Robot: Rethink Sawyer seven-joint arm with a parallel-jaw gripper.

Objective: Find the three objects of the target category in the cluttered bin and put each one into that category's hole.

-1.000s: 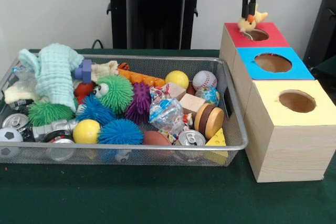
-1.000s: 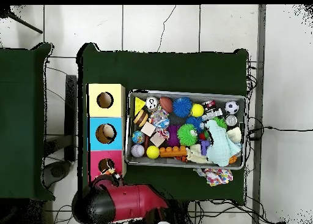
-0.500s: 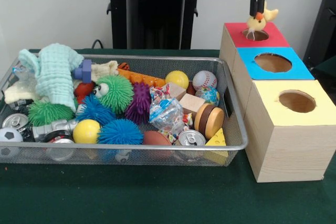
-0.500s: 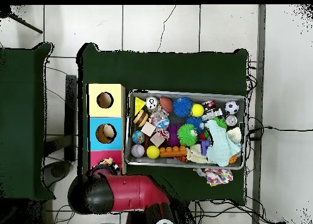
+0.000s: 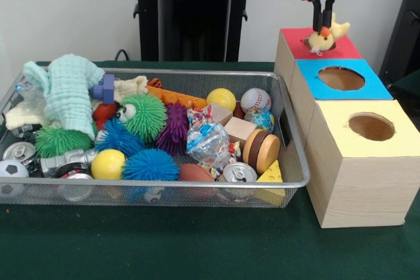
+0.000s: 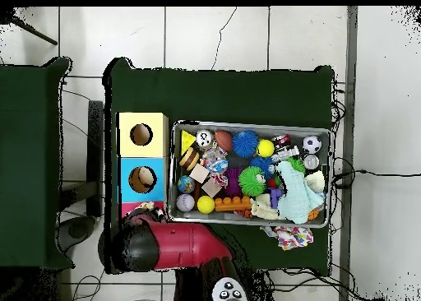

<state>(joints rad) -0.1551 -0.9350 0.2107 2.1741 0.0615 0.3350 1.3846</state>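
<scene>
- Fingers (image 5: 323, 25): clenched on the duck (image 5: 323, 36).
- Duck: hangs just above the red box (image 5: 341, 47), over its edge by the blue box.
- Hole: not directly at 6 o'clock from the fingers; release calls for a move back over it first.

Robotics lab setup — green-clothed table (image 5: 164, 247) on a white tiled floor (image 6: 214, 34), cables (image 6: 362, 174) trailing around it, wire bin (image 5: 289, 155) of test clutter beside a row of colour-topped sorting boxes (image 5: 354, 175)

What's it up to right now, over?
Gripper shut on yellow chick toy, above the red box. Chick hides that box's hole. Blue box and yellow box holes uncovered.
</scene>
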